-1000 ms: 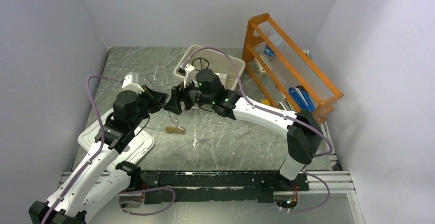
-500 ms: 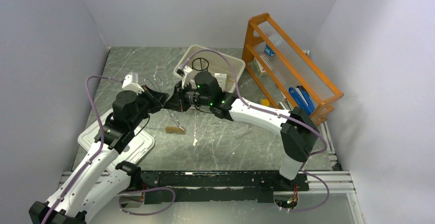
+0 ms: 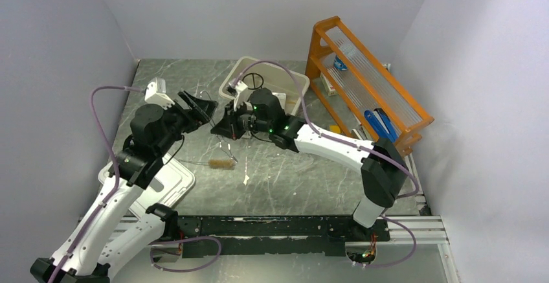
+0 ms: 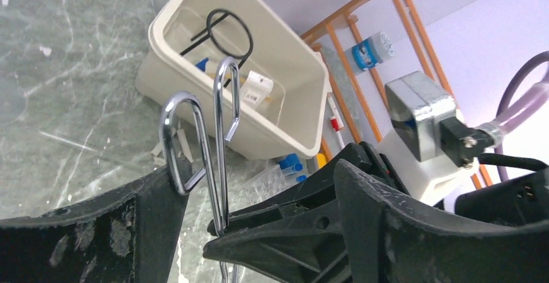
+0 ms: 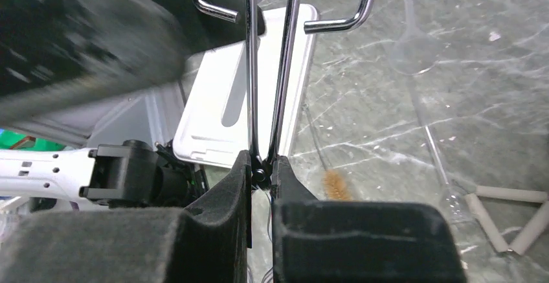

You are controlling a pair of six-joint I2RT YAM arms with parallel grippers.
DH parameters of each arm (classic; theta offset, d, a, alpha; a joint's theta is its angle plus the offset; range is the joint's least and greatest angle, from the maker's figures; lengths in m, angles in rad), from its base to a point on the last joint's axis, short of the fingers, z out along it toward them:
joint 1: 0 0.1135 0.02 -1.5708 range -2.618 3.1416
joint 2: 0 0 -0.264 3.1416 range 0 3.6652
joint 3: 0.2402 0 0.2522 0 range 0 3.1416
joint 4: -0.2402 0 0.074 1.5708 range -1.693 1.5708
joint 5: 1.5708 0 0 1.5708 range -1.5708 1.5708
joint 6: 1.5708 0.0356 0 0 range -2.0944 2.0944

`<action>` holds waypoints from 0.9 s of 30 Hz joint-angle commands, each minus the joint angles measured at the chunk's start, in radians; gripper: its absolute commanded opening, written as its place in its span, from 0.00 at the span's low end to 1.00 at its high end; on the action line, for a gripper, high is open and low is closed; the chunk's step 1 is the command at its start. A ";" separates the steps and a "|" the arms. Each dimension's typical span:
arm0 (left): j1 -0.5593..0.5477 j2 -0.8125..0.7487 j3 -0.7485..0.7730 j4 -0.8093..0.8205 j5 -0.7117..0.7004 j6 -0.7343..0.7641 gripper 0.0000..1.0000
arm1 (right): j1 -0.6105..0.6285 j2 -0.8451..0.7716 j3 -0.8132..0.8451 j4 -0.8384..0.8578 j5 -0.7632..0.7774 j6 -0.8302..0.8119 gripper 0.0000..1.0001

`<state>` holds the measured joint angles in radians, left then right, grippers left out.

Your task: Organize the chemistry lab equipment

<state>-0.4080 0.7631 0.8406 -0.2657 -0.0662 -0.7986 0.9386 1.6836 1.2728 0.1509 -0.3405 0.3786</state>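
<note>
The metal tongs (image 5: 251, 69) are held off the table (image 3: 291, 179), just at 10 o'clock of its middle in the top view. The right gripper (image 5: 261, 164) is clamped on them, its two pads pressed together on the pair of chrome rods where they run closest. The looped handle ends stand between the fingers of the left gripper (image 3: 206, 109), which are spread well apart. One loop lies against the edge of the left finger in the left wrist view, and contact there cannot be told.

The beige tub (image 3: 303, 83) is set at 12 o'clock, just beyond the right gripper, with the black wire tripod ring (image 4: 250, 35) leaning inside it. Blue-capped tubes (image 4: 290, 164) lie on the table beside its wall. The orange rack (image 3: 362, 82) runs along the 3 o'clock edge.

The white lid (image 3: 175, 182) lies flat at 8 o'clock, near the left edge. The brown-bristled brush (image 3: 222, 164) rests at 7 o'clock of the grippers, apart from the lid. The white triangle (image 5: 508, 194) lies close by it. Bare marble is seen at the 11 o'clock corner and across the near side from 5 to 6 o'clock.
</note>
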 commanded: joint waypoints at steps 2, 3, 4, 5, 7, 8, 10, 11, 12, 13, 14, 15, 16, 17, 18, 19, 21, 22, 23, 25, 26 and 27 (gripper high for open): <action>0.005 -0.006 0.122 -0.075 -0.047 0.081 0.86 | -0.065 -0.062 0.040 -0.074 0.029 -0.115 0.00; 0.005 -0.008 0.138 -0.086 -0.048 0.097 0.86 | -0.088 -0.064 0.053 -0.089 0.018 -0.136 0.00; 0.005 -0.016 0.149 -0.091 -0.039 0.111 0.86 | -0.114 -0.065 0.066 -0.100 0.000 -0.155 0.00; 0.004 -0.026 0.151 -0.080 -0.018 0.123 0.86 | -0.142 -0.065 0.078 -0.110 -0.019 -0.171 0.00; 0.005 -0.055 0.130 -0.020 0.033 0.141 0.85 | -0.204 -0.069 0.097 -0.112 -0.068 -0.213 0.00; 0.004 -0.063 0.116 0.008 0.053 0.149 0.85 | -0.230 -0.068 0.110 -0.118 -0.084 -0.244 0.00; 0.005 -0.064 0.112 0.025 0.089 0.161 0.85 | -0.268 -0.053 0.156 -0.157 -0.084 -0.336 0.00; 0.005 -0.057 0.119 0.020 0.101 0.168 0.85 | -0.281 -0.035 0.184 -0.188 -0.078 -0.381 0.00; 0.005 -0.047 0.126 0.012 0.117 0.176 0.84 | -0.294 -0.013 0.217 -0.221 -0.074 -0.424 0.00; 0.005 -0.038 0.135 0.001 0.127 0.183 0.84 | -0.308 0.010 0.248 -0.252 -0.069 -0.462 0.00; 0.005 -0.026 0.143 -0.011 0.132 0.189 0.83 | -0.321 0.031 0.273 -0.272 -0.065 -0.495 0.00; 0.005 -0.019 0.150 -0.022 0.134 0.193 0.83 | -0.332 0.047 0.290 -0.286 -0.059 -0.527 0.00; 0.005 -0.012 0.154 -0.032 0.132 0.195 0.83 | -0.343 0.065 0.305 -0.295 -0.045 -0.560 0.00; 0.005 -0.008 0.155 -0.036 0.132 0.196 0.83 | -0.351 0.081 0.315 -0.298 -0.032 -0.589 0.00; 0.005 -0.006 0.150 -0.034 0.135 0.198 0.82 | -0.359 0.098 0.325 -0.302 -0.021 -0.614 0.00; 0.005 -0.005 0.145 -0.030 0.135 0.200 0.82 | -0.368 0.118 0.338 -0.310 -0.018 -0.639 0.00; 0.005 -0.002 0.138 -0.025 0.134 0.201 0.82 | -0.383 0.160 0.371 -0.340 -0.026 -0.684 0.00; 0.005 0.001 0.137 -0.029 0.131 0.204 0.82 | -0.386 0.182 0.386 -0.361 -0.027 -0.710 0.00; 0.005 0.004 0.139 -0.034 0.128 0.208 0.82 | -0.390 0.200 0.397 -0.383 -0.028 -0.731 0.00; 0.005 0.012 0.145 -0.051 0.118 0.216 0.82 | -0.395 0.234 0.423 -0.427 -0.045 -0.764 0.00; 0.005 0.017 0.148 -0.057 0.114 0.218 0.82 | -0.396 0.256 0.437 -0.450 -0.057 -0.782 0.00; 0.005 0.020 0.150 -0.062 0.110 0.221 0.82 | -0.396 0.271 0.448 -0.477 -0.066 -0.797 0.00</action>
<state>-0.4080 0.7731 0.9630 -0.3000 0.0315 -0.6083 0.5510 1.9079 1.6600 -0.2184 -0.3748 -0.3000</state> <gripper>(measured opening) 0.824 0.073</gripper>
